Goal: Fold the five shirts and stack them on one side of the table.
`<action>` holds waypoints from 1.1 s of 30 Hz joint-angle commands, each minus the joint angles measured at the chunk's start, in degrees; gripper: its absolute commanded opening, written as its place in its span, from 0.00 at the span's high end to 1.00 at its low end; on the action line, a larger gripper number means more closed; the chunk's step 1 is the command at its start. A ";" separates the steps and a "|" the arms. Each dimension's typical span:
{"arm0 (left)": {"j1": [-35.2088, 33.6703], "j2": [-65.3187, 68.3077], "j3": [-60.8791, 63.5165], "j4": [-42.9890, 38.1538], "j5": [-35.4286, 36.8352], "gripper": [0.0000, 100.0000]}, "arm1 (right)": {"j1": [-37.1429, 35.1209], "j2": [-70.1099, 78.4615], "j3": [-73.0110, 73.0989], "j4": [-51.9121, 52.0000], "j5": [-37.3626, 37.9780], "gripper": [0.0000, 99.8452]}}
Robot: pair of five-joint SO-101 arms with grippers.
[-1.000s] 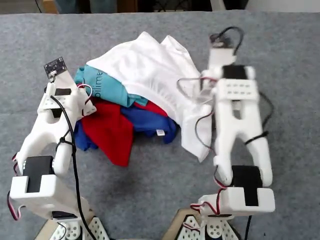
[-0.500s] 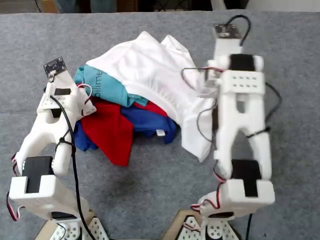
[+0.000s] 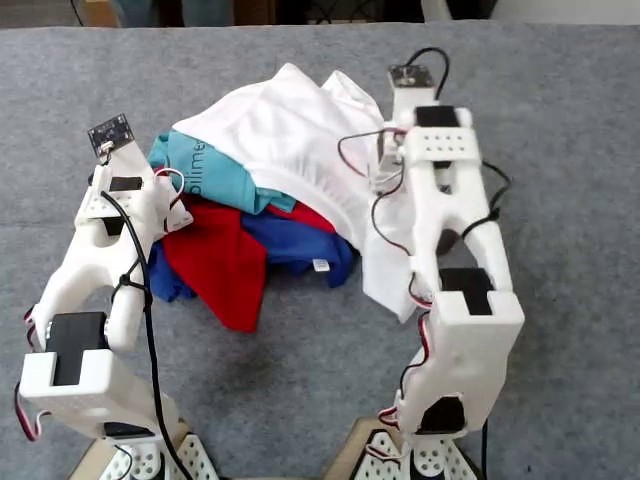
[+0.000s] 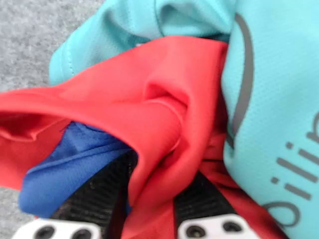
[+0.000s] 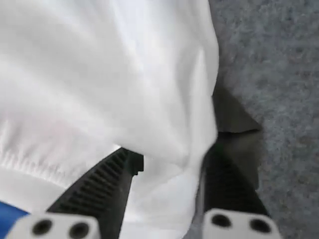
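A grey, felt-like table (image 3: 560, 120) carries everything. Beyond its far edge, behind the white shirt (image 3: 290, 140), runs a dark strip of room with a bit of wood (image 3: 98, 10) at one corner.

The shirts lie in one loose, unfolded heap mid-table, and the white shirt is spread on top of it. Tucked under its left edge is the teal shirt (image 3: 210, 175). Nearer the arm bases than the white shirt lie the red shirt (image 3: 220, 260) and the blue shirt (image 3: 295, 245), the red partly over the blue.

The right arm (image 3: 445, 200) stretches along the white shirt's right side and hides part of that hem, with loose wires (image 3: 375, 190) hanging over the cloth. The right gripper (image 5: 174, 154) has its jaws spread, with a fold of white cloth lying between them (grey table shows just past the hem).

The left arm (image 3: 110, 240) stands to the left of the white shirt and covers the teal and red shirts' outer edges. The left gripper (image 4: 157, 172) pinches a bunched ridge of the red shirt, with blue cloth just beside one black finger (image 4: 99, 191) and teal cloth close by the other.
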 commanded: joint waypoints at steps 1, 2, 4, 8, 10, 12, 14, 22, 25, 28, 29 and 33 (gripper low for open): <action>-2.42 0.35 -0.40 -0.26 -0.44 0.97 | 2.64 -0.92 -7.78 6.24 1.14 0.99; -2.42 0.35 -0.40 -0.26 -0.44 0.97 | 3.34 -0.92 -9.54 8.44 1.14 0.98; -2.42 0.35 -0.40 -0.26 -0.44 0.97 | 4.84 -0.92 -13.41 13.36 1.49 0.99; -2.42 0.35 -0.40 -0.26 -0.44 0.97 | 8.26 -1.01 -20.88 21.63 1.58 0.99; -2.42 0.35 -0.31 -0.26 -0.44 0.97 | 10.11 -2.86 -21.23 21.45 1.76 0.99; -2.42 0.35 -0.31 -0.26 -0.44 0.97 | 11.34 -5.93 -20.35 21.45 4.31 0.99; -2.42 0.35 -0.31 -0.26 -0.44 0.97 | 14.15 -10.24 -19.03 21.45 5.98 0.99; -2.33 0.35 -0.40 0.09 -0.44 0.97 | 35.08 -24.04 -13.49 20.57 6.42 0.99; -1.27 0.35 -0.40 0.18 -0.44 0.97 | 40.09 -25.71 -7.52 19.52 6.24 0.99; -0.66 0.35 -0.40 0.26 -0.44 0.97 | 42.55 -26.59 1.80 13.89 5.98 0.99; -0.75 -0.09 -0.04 0.70 -0.44 0.97 | 42.99 -26.68 5.58 11.52 5.98 0.99; -0.04 0.35 -3.03 6.59 -0.35 0.97 | 43.08 -27.47 24.31 -0.70 5.89 0.99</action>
